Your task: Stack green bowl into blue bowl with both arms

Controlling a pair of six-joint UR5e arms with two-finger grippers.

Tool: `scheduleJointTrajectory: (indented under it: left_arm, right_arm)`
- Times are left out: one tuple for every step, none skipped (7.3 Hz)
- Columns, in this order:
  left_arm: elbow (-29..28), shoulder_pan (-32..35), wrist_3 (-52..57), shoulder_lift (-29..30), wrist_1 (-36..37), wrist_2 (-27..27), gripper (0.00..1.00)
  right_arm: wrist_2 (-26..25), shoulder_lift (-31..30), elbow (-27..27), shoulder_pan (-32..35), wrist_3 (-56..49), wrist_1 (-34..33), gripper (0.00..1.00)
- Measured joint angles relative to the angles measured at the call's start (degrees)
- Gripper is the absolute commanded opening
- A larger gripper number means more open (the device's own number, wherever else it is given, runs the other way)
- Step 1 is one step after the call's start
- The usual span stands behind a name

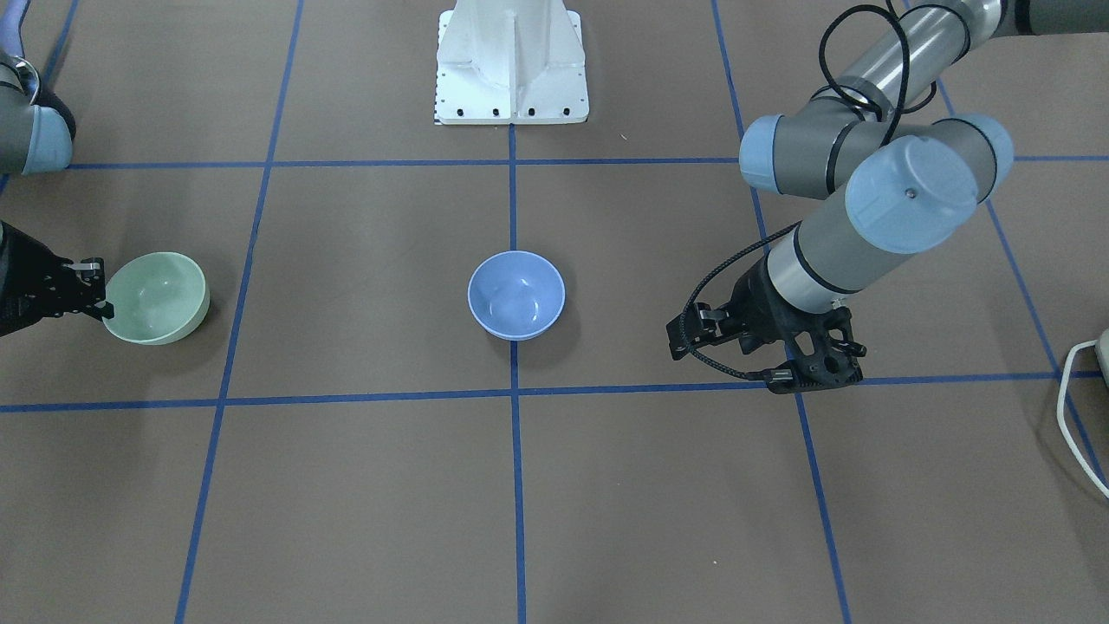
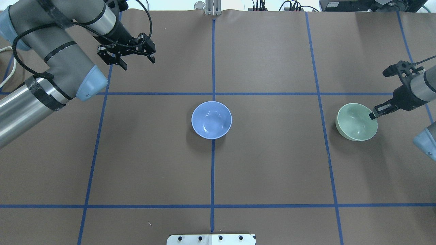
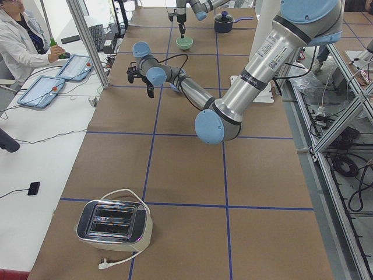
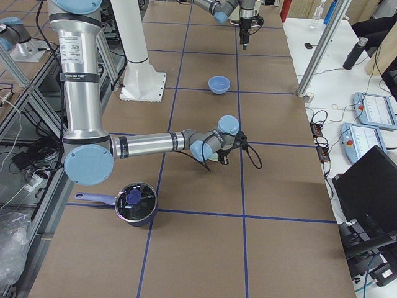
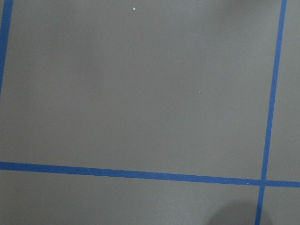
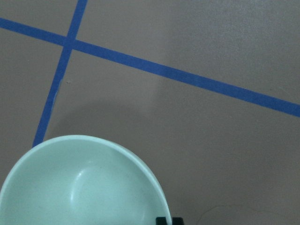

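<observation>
Green bowl (image 1: 160,299) rim in right gripper (image 1: 100,288)

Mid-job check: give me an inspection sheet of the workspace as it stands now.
Surface: brown table with a blue tape grid.
Job's things: green bowl and blue bowl upright, well apart, not stacked.
Clutter: toaster at the robot's left end; lidded saucepan at its right end.
Grippers: left gripper open, empty, away from both bowls; right gripper has its fingers at the green bowl's rim, grip unclear.
Cables: black cable loops on the left arm; white cord at the table edge.
Surroundings: operator beside the table; white pedestal.
</observation>
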State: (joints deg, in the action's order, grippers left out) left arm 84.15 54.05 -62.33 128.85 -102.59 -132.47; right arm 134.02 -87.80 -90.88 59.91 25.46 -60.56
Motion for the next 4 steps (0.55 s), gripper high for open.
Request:
scheduleJointTrajectory:
  left_arm:
    - [-0.07,0.00,0.17,0.00,0.01,0.01,0.98]
    - [-0.10,0.00,0.24,0.00,0.00,0.02,0.98]
    - [-0.12,0.00,0.26,0.00,-0.04,0.02,0.98]
    - [-0.15,0.00,0.27,0.00,-0.04,0.02,0.98]
  right_arm:
    - [-0.04,0.00,0.05,-0.03,0.01,0.00,0.12]
    - [0.00,0.03,0.02,-0.03,0.06,0.00,0.12]
    - [0.25,0.15,-0.22,-0.01,0.16,0.00,0.12]
    - [0.70,0.44,-0.51,0.02,0.24,-0.02,0.12]
